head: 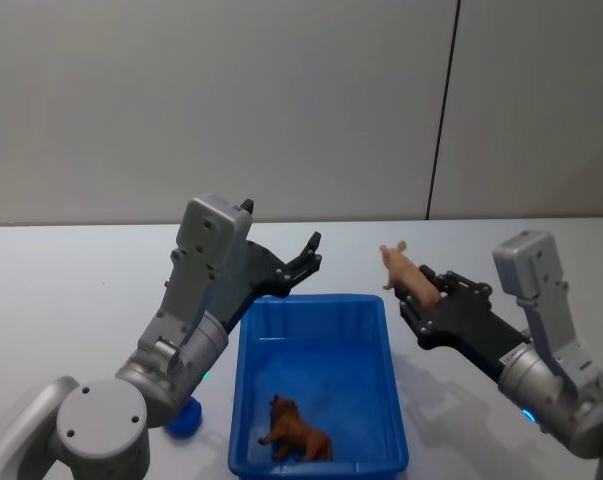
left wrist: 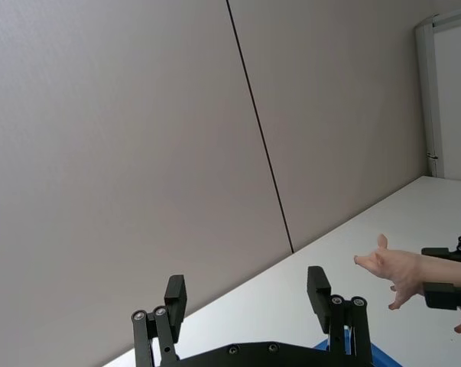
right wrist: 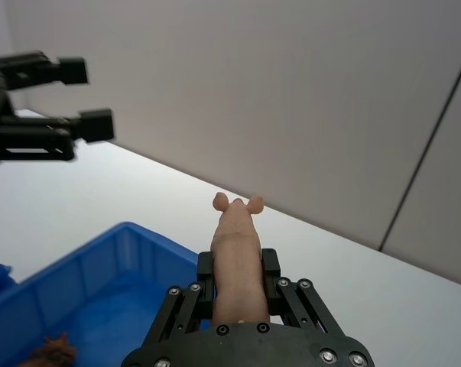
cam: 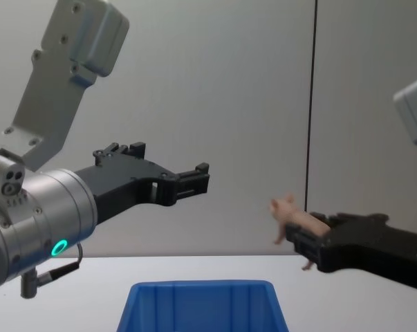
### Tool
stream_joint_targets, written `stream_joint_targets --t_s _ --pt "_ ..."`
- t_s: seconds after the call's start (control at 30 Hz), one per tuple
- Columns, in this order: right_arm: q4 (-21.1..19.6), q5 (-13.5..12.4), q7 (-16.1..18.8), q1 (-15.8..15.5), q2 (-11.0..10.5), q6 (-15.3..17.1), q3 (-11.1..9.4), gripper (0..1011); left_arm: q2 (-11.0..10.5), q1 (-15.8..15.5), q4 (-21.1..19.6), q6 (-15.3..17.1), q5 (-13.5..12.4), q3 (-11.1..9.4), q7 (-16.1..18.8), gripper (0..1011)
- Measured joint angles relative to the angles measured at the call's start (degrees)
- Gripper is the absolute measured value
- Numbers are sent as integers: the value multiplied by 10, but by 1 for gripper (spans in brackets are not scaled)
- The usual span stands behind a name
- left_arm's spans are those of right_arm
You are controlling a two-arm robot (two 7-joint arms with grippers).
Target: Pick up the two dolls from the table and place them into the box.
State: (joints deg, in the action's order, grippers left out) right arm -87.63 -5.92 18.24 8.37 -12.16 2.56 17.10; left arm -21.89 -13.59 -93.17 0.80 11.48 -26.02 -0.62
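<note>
Nearest the robot: a small brown furry animal doll point(head: 299, 432) lies on the floor of the bright blue rectangular plastic box point(head: 395, 400), at its near end and slightly left of centre. It touches no gripper. A brown scrap of it also shows in the right wrist view point(right wrist: 53, 352).

The box stands on the plain pale white-grey table point(head: 81, 280), long axis running away from the robot. Chest view shows the inner face of its far wall.

Just beside the box's near left corner, a small round blue object point(head: 184, 420) sits on the table, partly under the left arm.

Further out, right side: the right gripper point(head: 418, 290) is raised clear of the table near the box's far right corner. Its jaws are clamped on the body of a pale pink pig doll point(head: 399, 265). The pig's snout points away from the robot and its head juts past the fingertips point(right wrist: 236, 229). Seen from the chest, the pig point(cam: 288, 211) hangs in the air above the rim and a little right of it, not inside the box.

Left side: the left gripper point(head: 311, 253) hovers above the box's far left corner. Its jaws stand wide apart with nothing between them point(left wrist: 245, 287). It is raised above the pig's level point(cam: 201, 178).

Beyond: a grey wall point(head: 231, 100) with one dark vertical seam.
</note>
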Motion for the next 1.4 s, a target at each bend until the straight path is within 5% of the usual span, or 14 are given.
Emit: stream_joint_targets --t_s 0.3,0.7,1.1,1.4 --pt "-10 -17 56 12 4 24 5 355 0 0 0 0 0 0 0 1001" --pt "-7 -27 121 36 15 117 17 396 0 0 0 0 0 0 0 1001" --pt "9 -25 162 61 27 219 27 799 0 0 0 0 0 0 0 1001" --pt "8 -34 167 69 26 253 25 1001 0 0 0 0 0 0 0 1001"
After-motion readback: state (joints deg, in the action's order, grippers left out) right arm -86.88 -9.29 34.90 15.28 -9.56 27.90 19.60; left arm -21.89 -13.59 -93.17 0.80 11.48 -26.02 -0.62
